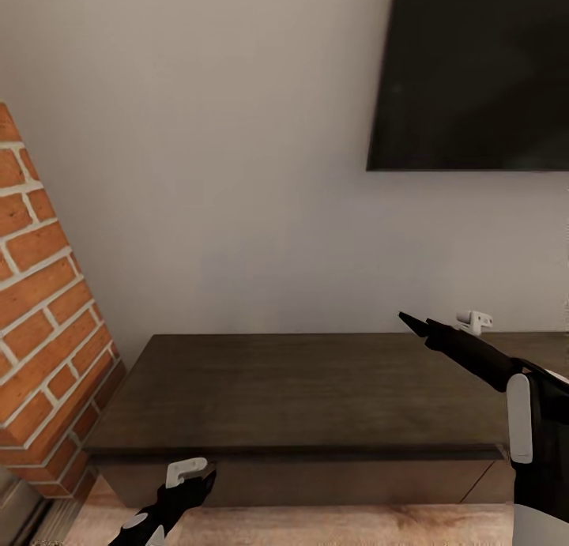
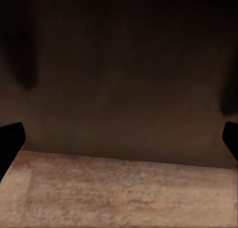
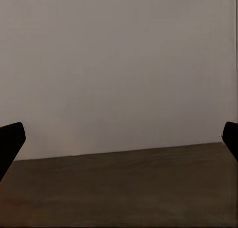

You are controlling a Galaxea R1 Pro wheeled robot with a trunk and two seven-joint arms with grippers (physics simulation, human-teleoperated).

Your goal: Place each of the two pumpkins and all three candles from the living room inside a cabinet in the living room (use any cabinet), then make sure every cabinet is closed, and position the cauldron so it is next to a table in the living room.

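The cabinet (image 1: 300, 388) is a long, low, dark brown unit against the wall, with a bare flat top and its fronts flush. My left gripper (image 1: 197, 479) hangs low in front of the cabinet's left front, near the floor. In the left wrist view it (image 2: 119, 139) is open, facing the dark front (image 2: 119, 79) just above the floor. My right gripper (image 1: 415, 322) hovers over the right part of the cabinet top, pointing at the wall. The right wrist view shows it (image 3: 119, 139) open and empty above the cabinet top (image 3: 119, 193).
A red brick fireplace wall (image 1: 47, 325) juts out at the left, close to the cabinet's left end. A black TV screen (image 1: 474, 72) hangs on the pale wall (image 1: 237, 175) above the cabinet's right part. Light wood floor (image 1: 316, 526) runs along the cabinet's foot.
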